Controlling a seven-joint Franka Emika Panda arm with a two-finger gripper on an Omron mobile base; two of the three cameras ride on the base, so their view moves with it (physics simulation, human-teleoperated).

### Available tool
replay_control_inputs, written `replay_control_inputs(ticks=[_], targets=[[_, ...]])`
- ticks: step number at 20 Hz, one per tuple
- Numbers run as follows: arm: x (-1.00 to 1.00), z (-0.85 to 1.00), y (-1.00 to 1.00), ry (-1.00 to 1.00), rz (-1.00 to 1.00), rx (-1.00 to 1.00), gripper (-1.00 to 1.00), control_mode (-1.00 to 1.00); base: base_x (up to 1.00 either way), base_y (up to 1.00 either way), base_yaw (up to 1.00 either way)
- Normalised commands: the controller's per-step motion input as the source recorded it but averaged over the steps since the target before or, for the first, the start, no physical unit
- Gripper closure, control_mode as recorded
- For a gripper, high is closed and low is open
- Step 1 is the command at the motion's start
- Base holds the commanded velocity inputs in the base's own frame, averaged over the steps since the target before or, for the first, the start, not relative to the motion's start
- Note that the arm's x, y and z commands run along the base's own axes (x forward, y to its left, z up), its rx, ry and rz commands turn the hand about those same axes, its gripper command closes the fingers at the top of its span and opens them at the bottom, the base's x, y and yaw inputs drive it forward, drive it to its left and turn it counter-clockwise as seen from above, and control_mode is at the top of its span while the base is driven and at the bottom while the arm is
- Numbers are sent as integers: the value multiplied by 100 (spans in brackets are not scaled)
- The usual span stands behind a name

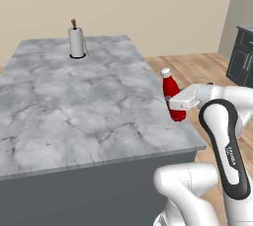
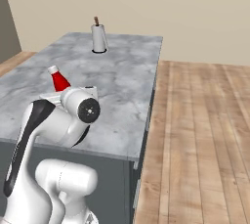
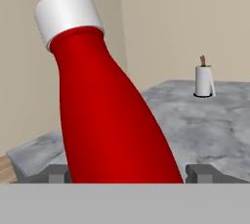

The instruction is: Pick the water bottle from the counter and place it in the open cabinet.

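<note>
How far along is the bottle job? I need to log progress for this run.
Done: the gripper has closed on the water bottle, which tilts in the grip. In hand: it appears lifted near the counter edge, though contact underneath can't be confirmed. Left: carrying it to the open cabinet and placing it inside.

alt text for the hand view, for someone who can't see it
A red water bottle with a white cap leans left between the gripper's dark fingertips. Behind it, a paper-towel roll stands on the marble counter.
</note>
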Motion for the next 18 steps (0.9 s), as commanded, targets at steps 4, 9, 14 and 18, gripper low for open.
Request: replay_control_inputs(ticks=[4,9,14,18], targets=[[0,0,0,0,0,0,100,100,-24,0,0],[0,0,0,0,0,0,100,100,-43,0,12],[0,0,0,0,0,0,100,100,-26,0,75],[0,0,0,0,0,0,100,100,-10,0,96]])
